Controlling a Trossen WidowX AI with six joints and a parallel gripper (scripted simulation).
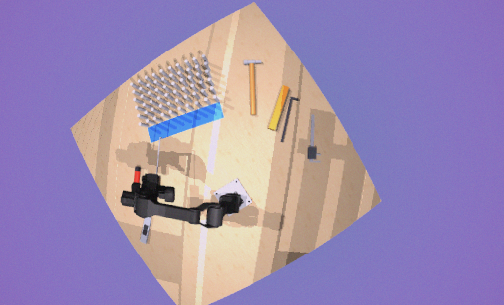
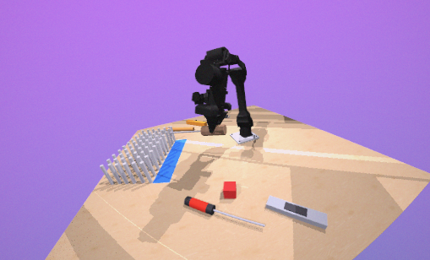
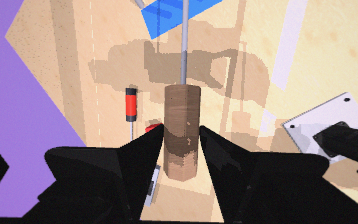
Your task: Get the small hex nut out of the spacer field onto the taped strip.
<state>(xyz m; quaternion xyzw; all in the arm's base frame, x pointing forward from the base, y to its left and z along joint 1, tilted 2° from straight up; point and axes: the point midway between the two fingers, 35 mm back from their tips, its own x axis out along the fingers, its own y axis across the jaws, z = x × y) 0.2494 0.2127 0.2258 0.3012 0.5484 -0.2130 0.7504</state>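
Brown wood fills your gripper (image 1: 151,178) (image 2: 212,130) (image 3: 181,128): its two fingers pinch the faceted handle (image 2: 219,130) (image 3: 182,107) of a tool whose slender metal shaft (image 1: 158,155) (image 2: 187,132) (image 3: 184,45) extends toward the blue taped strip (image 1: 185,122) (image 2: 170,162) (image 3: 162,20). You see the handle held above the worktop (image 1: 258,163) (image 2: 343,190) (image 3: 110,30); whether the shaft ends in a hook, you cannot tell.

Note the metal spacers (image 1: 170,86) (image 2: 146,172) (image 3: 139,3), standing in close rows behind the strip. The hex nut cannot be made out in any view, so you cannot fix its position among them.

To one side of the field in the top view, you find a hammer (image 1: 252,91) (image 2: 182,129), a yellow-orange bar (image 1: 279,108) (image 2: 196,122), a dark hex key (image 1: 287,120) just beside that bar, and, farther out, a thin-shafted tool with a dark block (image 1: 312,152) at one end.

In the exterior view's foreground, you have a screwdriver (image 1: 137,175) (image 2: 200,205) (image 3: 131,105) with a red and black handle, a red cube (image 2: 230,190) (image 3: 153,126) near it, and a grey bar (image 1: 145,230) (image 2: 275,204) (image 3: 152,186) bearing a dark patch. All three lie apart from the strip.

Observe the black arm (image 1: 169,210) (image 2: 240,94) (image 3: 355,145), rising from its pale base plate (image 1: 238,182) (image 2: 237,138) (image 3: 330,107).
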